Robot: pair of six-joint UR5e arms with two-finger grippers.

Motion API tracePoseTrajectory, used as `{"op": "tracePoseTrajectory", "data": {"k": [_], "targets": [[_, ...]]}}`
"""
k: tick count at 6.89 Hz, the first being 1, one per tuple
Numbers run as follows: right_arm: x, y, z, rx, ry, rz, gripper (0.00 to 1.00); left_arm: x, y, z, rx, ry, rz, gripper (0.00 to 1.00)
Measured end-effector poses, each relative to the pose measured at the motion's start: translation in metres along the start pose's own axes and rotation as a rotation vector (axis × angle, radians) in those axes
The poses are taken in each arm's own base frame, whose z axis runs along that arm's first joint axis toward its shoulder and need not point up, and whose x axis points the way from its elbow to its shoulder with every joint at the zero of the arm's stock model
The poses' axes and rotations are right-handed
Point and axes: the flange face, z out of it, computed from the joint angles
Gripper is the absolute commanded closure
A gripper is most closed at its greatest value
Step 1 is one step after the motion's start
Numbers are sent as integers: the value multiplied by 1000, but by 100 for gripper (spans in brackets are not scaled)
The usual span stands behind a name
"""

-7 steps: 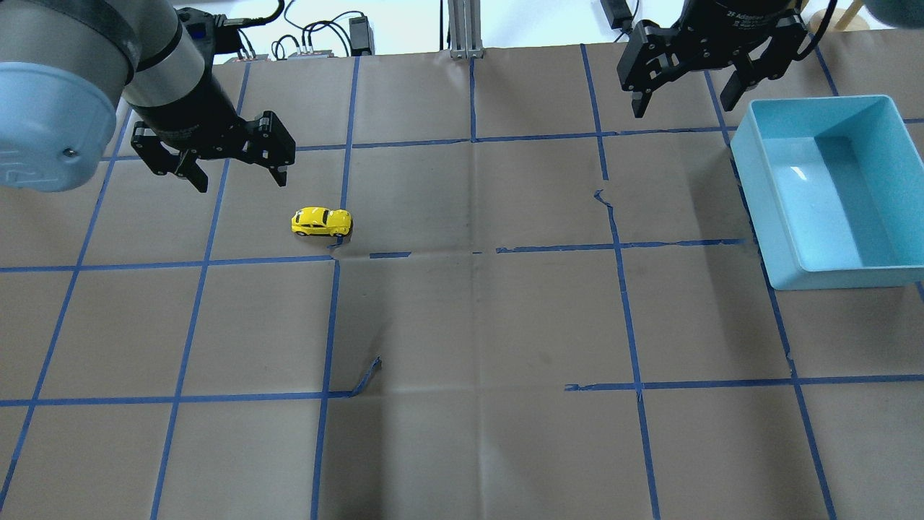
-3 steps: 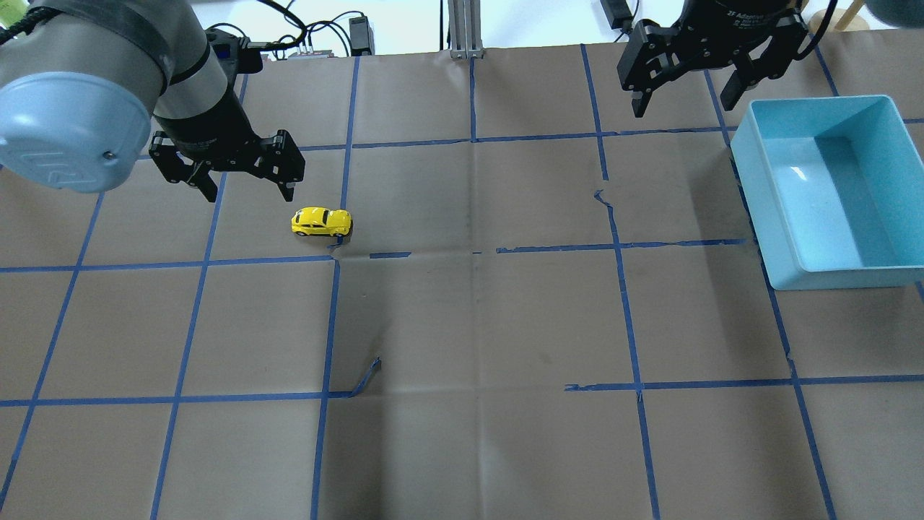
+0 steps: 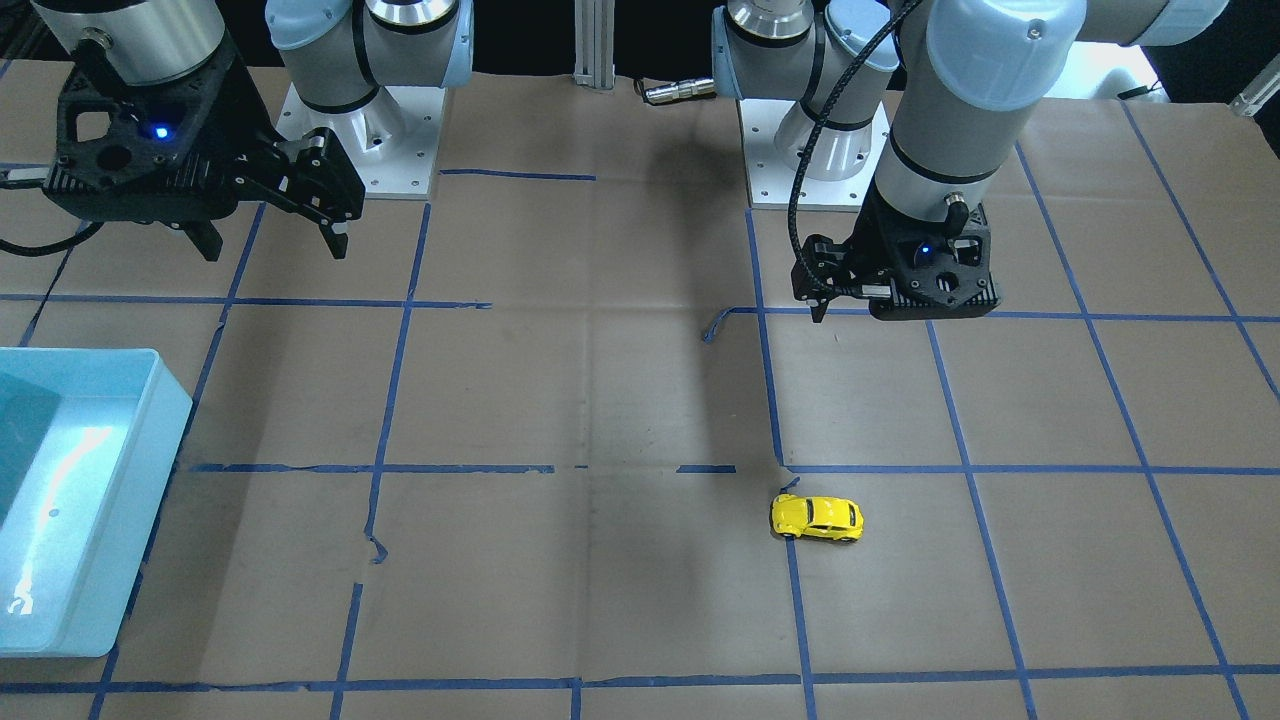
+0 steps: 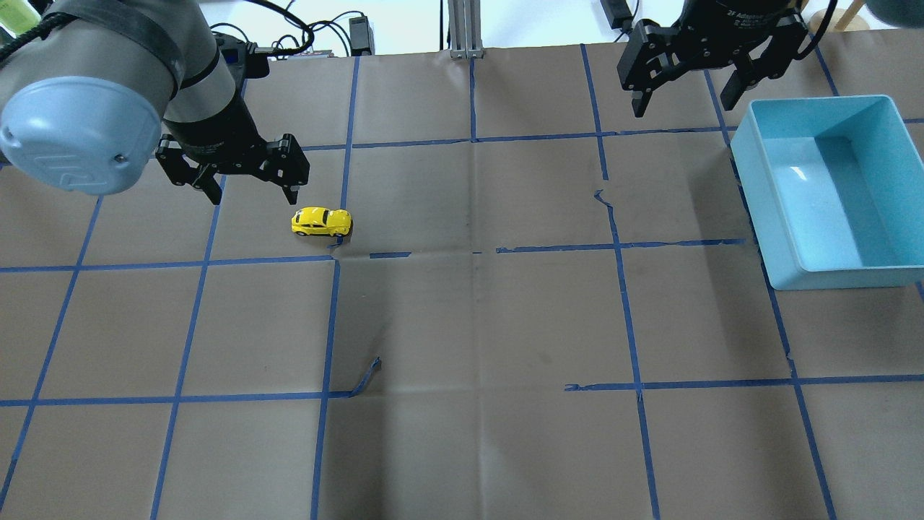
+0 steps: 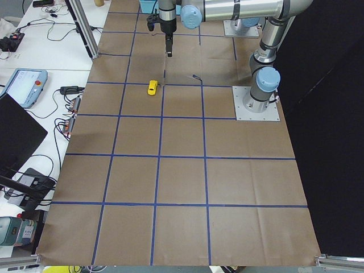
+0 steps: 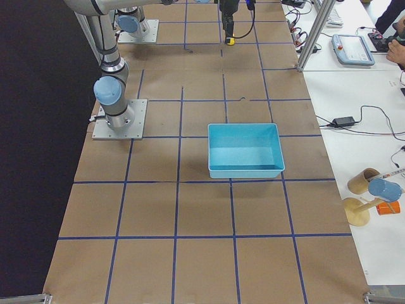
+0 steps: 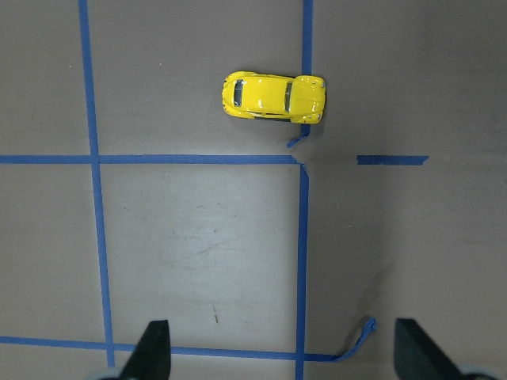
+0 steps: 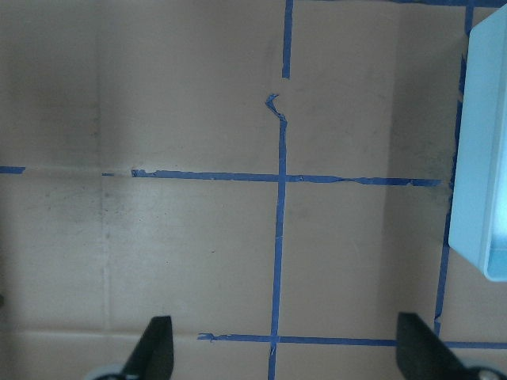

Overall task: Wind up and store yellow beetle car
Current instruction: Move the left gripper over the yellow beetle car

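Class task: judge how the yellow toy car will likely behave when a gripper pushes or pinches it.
The yellow beetle car stands on its wheels on flat paper, so a push along its length would probably roll it. Its glossy, rounded shell may slip in a pinch. It looks small and hard, so likely light and stiff.

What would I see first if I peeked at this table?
The bright yellow beetle car pops out first, alone on the brown paper by a blue tape crossing. The left gripper hangs open nearby, not touching it. Over on the robot's right sits a light blue bin, with the right gripper open beside it.
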Motion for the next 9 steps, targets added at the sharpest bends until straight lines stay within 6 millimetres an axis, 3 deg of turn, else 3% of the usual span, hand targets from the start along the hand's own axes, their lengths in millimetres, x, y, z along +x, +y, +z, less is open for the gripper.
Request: {"op": "tracePoseTrajectory", "data": {"k": [2,5,9], "targets": [[0,0,0,0,0,0,0,-2,-7,4,3,0,-9,0],[0,0,0,0,0,0,0,-1,-16,-6,50,-3,6,0],[0,0,0,-1,0,0,0,7,-21,-2,76,48,109,0]]}}
